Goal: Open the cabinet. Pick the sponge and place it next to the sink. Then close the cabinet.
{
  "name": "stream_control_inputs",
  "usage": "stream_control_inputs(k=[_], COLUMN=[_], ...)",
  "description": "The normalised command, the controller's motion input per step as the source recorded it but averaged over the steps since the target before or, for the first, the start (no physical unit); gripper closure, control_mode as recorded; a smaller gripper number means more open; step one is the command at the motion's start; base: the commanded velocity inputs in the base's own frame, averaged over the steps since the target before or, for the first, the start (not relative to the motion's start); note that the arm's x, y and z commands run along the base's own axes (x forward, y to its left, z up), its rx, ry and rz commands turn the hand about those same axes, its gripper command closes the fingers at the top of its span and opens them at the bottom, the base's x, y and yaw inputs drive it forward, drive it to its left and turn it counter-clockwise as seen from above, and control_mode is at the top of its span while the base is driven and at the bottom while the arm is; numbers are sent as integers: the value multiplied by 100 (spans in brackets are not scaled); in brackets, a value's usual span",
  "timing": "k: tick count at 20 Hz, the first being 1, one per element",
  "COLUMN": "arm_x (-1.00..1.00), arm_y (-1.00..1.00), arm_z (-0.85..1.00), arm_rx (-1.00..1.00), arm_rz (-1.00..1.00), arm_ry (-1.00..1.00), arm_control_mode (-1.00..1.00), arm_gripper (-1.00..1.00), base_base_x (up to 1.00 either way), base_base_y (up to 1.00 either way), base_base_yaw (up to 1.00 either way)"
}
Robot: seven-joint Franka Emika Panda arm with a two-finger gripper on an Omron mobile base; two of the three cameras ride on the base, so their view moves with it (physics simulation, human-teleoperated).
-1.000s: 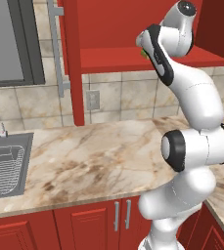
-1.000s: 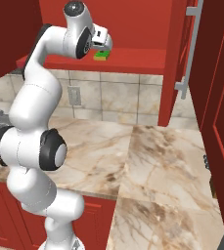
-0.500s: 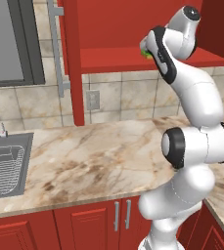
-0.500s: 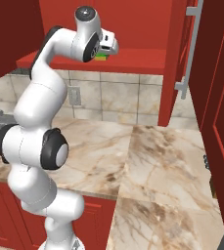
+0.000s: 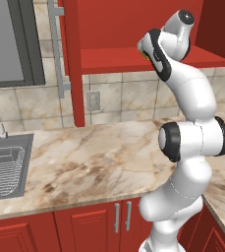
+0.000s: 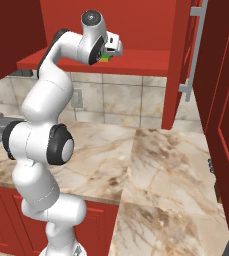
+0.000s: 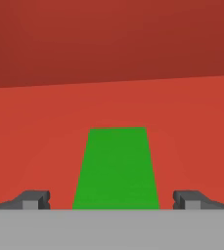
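Jaws are spread wide in the hand view, gripper [image 7: 111, 200] straddling the sponge [image 7: 116, 168], whose green top lies flat on the red cabinet [image 7: 111, 44] floor, one dark fingertip on either side and not touching it. From the left base view the arm reaches up into the open cabinet [image 5: 133, 56] over the marble counter [image 5: 94, 157], with the sink [image 5: 6, 167] off at the left edge. Right base view has the gripper [image 6: 111, 50] on the shelf at the sponge [image 6: 105, 58], and the open cabinet door [image 6: 216, 100] with its silver bar handle [image 6: 193, 55] sits at the right.
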Motion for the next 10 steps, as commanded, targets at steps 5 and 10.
stream_control_inputs(k=[5, 10], arm_x=[18, 22], arm_y=[0, 0], arm_z=[-1, -10], arm_rx=[0, 0], arm_rz=[0, 0], arm_ry=[0, 0], arm_control_mode=[-100, -100], arm_gripper=[-100, -100], base_base_x=[0, 0], base_base_y=[0, 0], base_base_yaw=[0, 0])
